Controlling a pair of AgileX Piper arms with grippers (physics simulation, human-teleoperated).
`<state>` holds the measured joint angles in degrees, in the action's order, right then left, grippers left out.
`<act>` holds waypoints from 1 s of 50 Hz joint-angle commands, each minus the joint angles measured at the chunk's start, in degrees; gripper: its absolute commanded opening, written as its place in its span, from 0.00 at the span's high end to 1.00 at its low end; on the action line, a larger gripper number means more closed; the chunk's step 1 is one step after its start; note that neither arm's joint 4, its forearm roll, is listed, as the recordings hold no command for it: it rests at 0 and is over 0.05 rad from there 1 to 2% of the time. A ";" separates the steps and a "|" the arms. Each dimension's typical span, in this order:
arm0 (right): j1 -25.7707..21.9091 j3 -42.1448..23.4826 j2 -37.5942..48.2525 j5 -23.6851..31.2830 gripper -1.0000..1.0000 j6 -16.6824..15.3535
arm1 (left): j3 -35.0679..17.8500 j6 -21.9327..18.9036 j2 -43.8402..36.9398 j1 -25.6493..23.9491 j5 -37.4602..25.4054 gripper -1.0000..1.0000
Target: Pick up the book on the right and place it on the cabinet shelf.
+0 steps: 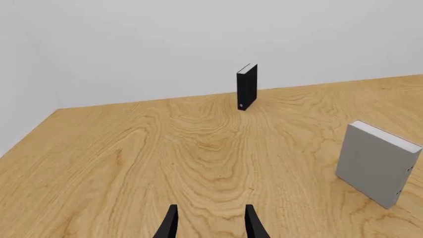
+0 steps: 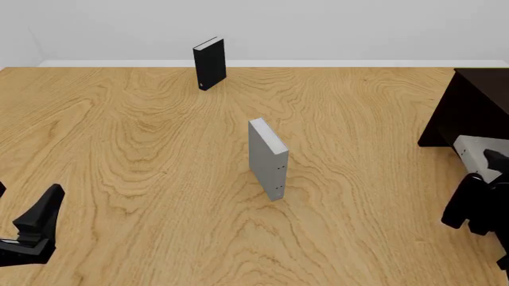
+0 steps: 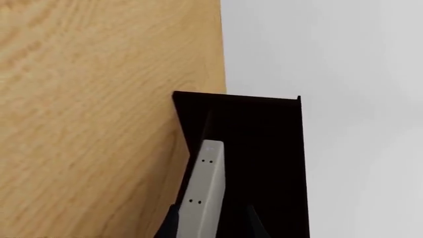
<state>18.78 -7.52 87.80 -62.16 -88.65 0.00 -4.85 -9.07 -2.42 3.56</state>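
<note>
The book (image 3: 206, 193), a light grey hardcover, shows its narrow edge in the right wrist view and leans into the dark cabinet shelf (image 3: 264, 148). My right gripper (image 3: 211, 229) is open, a finger on each side of the book; one finger is close against it, with a dark gap at the other. In the front view the book (image 2: 474, 148) lies at the foot of the cabinet shelf (image 2: 469, 107) at the far right, with my right gripper (image 2: 487, 170) just in front of it. My left gripper (image 1: 210, 224) stands open and empty low at the front left (image 2: 36, 229).
A second grey book (image 2: 267, 156) stands upright mid-table, small dots on its narrow side. A black book (image 2: 209, 62) stands upright near the back wall. Bare wood lies between them and around the left arm.
</note>
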 commanded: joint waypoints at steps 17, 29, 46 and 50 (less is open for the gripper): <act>-3.22 -0.71 -0.92 2.10 0.00 -2.49 | -0.01 0.48 1.44 0.36 -1.26 0.00; -4.46 -0.83 -0.73 1.92 0.00 -2.51 | -0.01 0.46 1.21 0.40 -1.06 0.00; -6.35 -1.71 -1.70 3.74 0.00 -2.24 | -0.01 0.41 0.82 0.31 -0.75 0.00; -6.86 -2.30 -3.79 5.84 0.00 -1.93 | -0.01 0.43 0.69 0.30 -0.58 0.00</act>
<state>13.76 -9.32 87.95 -60.00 -88.33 0.00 -4.80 -8.91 -2.22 3.17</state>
